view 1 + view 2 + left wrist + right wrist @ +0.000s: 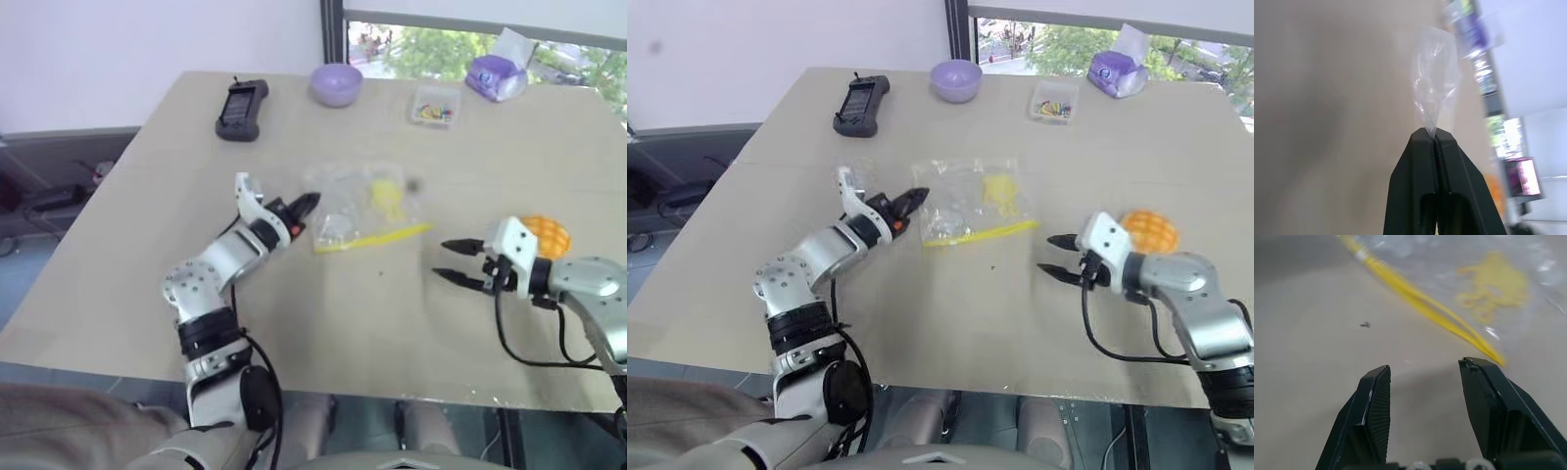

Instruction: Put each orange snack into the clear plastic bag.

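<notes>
The clear plastic bag [362, 208] lies mid-counter [323, 333], its left edge pinched by the left hand [304, 208]. The right hand [453, 262], fingers apart, hovers right of the bag's yellow-strip edge; one orange snack [545, 235] sits behind it.

office-like room: beige table [323, 323], plain white wall [147, 49], window [470, 44] onto trees.

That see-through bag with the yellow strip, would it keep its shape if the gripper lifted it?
Probably not. The clear plastic bag looks thin and crinkled, so it would likely sag. Where the left gripper pinches it, the film bunches, suggesting it is floppy and light. The yellow seal strip seems its only stiffer part.
</notes>
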